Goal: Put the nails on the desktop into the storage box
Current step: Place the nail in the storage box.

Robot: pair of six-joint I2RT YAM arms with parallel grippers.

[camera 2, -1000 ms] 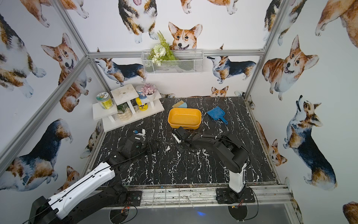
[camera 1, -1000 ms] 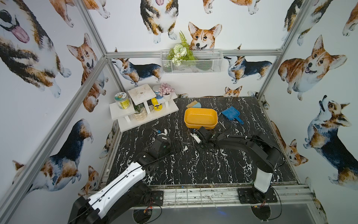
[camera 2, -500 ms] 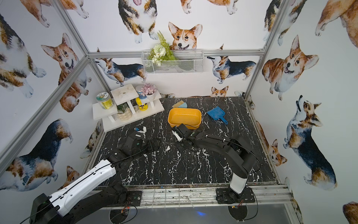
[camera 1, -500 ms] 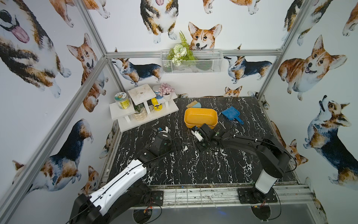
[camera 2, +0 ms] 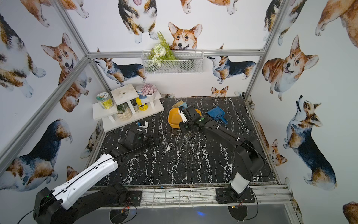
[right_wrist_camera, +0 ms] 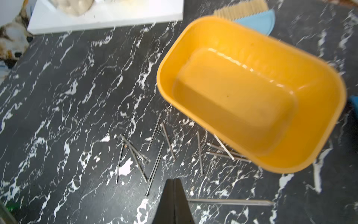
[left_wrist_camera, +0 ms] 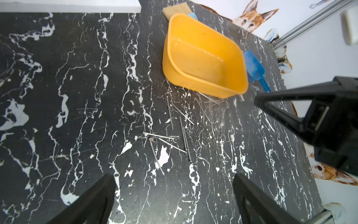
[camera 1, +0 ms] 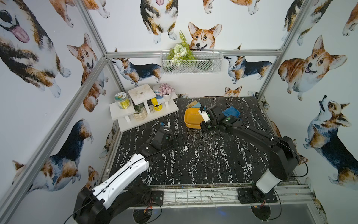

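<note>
Yellow-orange plastic is my landmark: the storage box sits on the black marble desktop. From my station I see the nails scattered loose on the desktop just in front of the box's near long side. Through the right wrist camera the same nails show, with a few running up to the box's near rim.

My right gripper hangs above the desktop near that same side of the box. Its two black fingers are pressed together, and a single nail juts out sideways from between them, raised clear of the marble.

My left gripper hovers further out from the box than the nail scatter, with its fingers spread wide and nothing between them.

Behind the box lies a brush, and a blue dustpan sits just beside the box's far corner.
</note>
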